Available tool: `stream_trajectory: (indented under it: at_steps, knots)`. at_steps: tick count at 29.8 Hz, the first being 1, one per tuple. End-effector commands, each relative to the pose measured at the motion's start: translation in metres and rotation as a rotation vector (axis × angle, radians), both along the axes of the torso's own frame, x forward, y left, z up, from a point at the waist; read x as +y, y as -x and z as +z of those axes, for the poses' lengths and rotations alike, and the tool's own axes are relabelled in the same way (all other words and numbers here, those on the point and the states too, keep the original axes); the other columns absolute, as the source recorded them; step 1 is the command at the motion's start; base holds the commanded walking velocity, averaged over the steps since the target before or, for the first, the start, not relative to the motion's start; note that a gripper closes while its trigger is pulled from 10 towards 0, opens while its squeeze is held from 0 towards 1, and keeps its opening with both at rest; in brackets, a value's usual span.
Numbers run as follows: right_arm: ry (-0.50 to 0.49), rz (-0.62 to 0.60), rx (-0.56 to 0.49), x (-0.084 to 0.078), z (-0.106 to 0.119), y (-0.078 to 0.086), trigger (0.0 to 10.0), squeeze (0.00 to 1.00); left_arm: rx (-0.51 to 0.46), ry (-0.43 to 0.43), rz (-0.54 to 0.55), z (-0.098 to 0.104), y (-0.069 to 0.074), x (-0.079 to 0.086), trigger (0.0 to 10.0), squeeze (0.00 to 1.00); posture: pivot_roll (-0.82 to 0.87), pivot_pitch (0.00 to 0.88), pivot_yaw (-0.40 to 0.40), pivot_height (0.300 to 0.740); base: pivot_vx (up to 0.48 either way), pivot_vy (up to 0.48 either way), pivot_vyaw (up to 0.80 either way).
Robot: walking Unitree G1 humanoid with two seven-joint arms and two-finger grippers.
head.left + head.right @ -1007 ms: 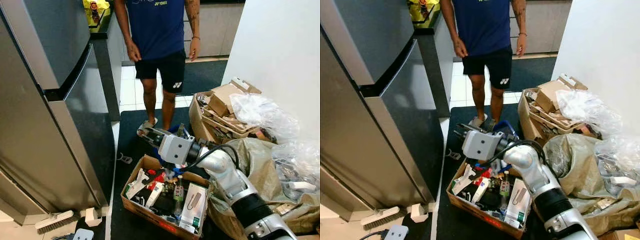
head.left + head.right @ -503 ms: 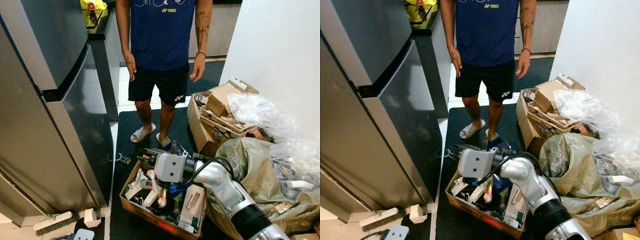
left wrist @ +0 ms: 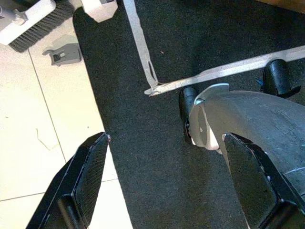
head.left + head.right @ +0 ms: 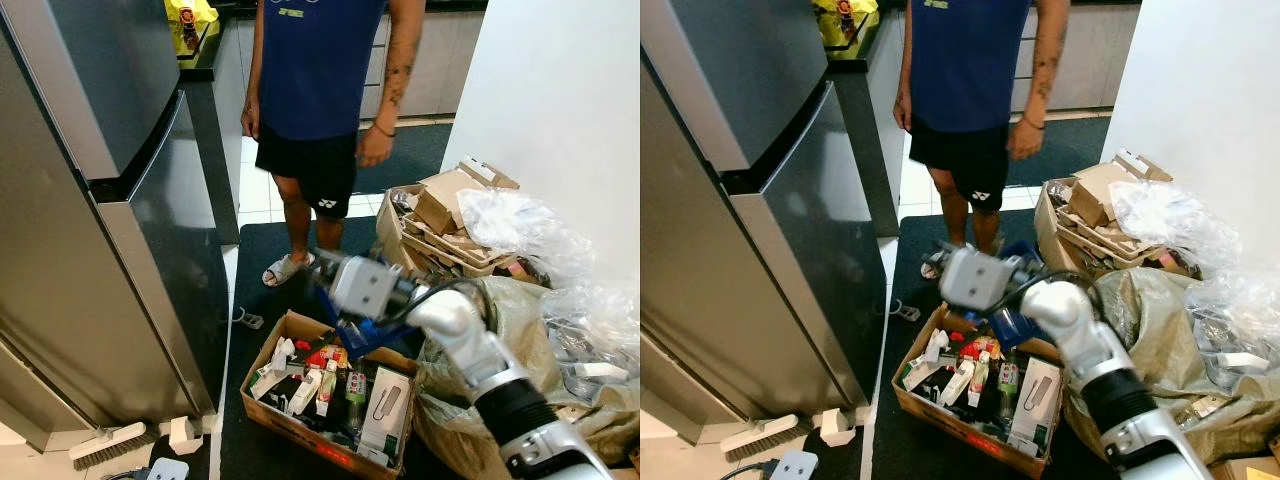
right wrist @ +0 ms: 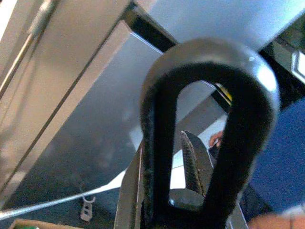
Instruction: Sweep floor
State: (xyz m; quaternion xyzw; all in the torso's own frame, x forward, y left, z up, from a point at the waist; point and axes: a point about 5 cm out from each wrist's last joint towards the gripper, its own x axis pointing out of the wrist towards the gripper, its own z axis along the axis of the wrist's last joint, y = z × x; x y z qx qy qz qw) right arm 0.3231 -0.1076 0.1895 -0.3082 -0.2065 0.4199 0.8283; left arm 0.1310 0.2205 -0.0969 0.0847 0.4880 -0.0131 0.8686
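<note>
A white hand brush (image 4: pixel 108 442) with dark bristles lies on the tiles at the foot of the fridge; it is also in the left wrist view as the brush (image 3: pixel 28 19). My right gripper (image 4: pixel 325 265) is raised above the cardboard box, shut on a black looped handle (image 5: pixel 209 119). A blue dustpan (image 4: pixel 362 335) hangs under that hand. My left gripper (image 3: pixel 166 138) hangs low over the dark mat (image 3: pixel 143 143), open with nothing between its fingers (image 3: pixel 90 176).
A person (image 4: pixel 315 90) stands close ahead on the mat. The steel fridge (image 4: pixel 100 200) fills the left. A cardboard box (image 4: pixel 262 350) of clutter sits just below my right arm. Boxes and plastic bags (image 4: pixel 510 225) pile up on the right, by the white wall.
My right gripper has barely moved, still above the box, with the blue dustpan. The person has stayed in about the same place.
</note>
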Motion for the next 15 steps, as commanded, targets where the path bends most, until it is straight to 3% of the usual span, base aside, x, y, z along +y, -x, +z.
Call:
stream_trajectory:
  at_steps: [1, 4, 5, 7, 10, 12, 14, 15]
  knots:
    - [-0.024, -0.004, -0.060, -0.004, 0.018, -0.003, 10.0, 0.00, 0.026, -0.025, 0.011, -0.001, 0.006, 0.007, 10.0, 0.00, 0.04, 0.025, -0.004, 0.740, 0.000, 0.000, 0.00]
    - [-0.039, -0.035, -0.063, -0.012, 0.023, -0.007, 10.0, 0.00, 0.029, -0.030, 0.014, -0.001, 0.006, 0.008, 10.0, 0.00, 0.04, 0.024, -0.002, 0.740, 0.000, 0.000, 0.00]
    - [-0.085, -0.083, -0.046, -0.025, 0.029, -0.012, 10.0, 0.00, 0.036, -0.039, 0.020, -0.001, 0.007, 0.009, 10.0, 0.00, 0.04, 0.024, -0.002, 0.740, 0.000, 0.000, 0.00]
    - [-0.085, -0.083, -0.046, -0.025, 0.029, -0.012, 10.0, 0.00, 0.036, -0.039, 0.020, -0.001, 0.007, 0.009, 10.0, 0.00, 0.04, 0.024, -0.002, 0.740, 0.000, 0.000, 0.00]
    - [-0.223, -0.136, 0.030, -0.044, 0.035, -0.016, 10.0, 0.00, 0.051, -0.053, 0.025, -0.002, 0.008, 0.011, 10.0, 0.00, 0.03, 0.024, 0.000, 0.740, 0.000, 0.000, 0.00]
    - [-0.223, -0.136, 0.030, -0.044, 0.035, -0.016, 10.0, 0.00, 0.051, -0.053, 0.025, -0.002, 0.008, 0.011, 10.0, 0.00, 0.03, 0.024, 0.000, 0.740, 0.000, 0.000, 0.00]
    - [-0.313, -0.167, 0.080, -0.055, 0.037, -0.017, 10.0, 0.00, 0.057, -0.056, 0.023, -0.002, 0.009, 0.011, 10.0, 0.00, 0.03, 0.020, 0.004, 0.740, -0.255, 0.000, 0.00]
    - [-0.313, -0.167, 0.080, -0.055, 0.037, -0.017, 10.0, 0.00, 0.057, -0.056, 0.023, -0.002, 0.009, 0.011, 10.0, 0.00, 0.03, 0.020, 0.004, 0.740, -0.259, 0.000, 0.00]
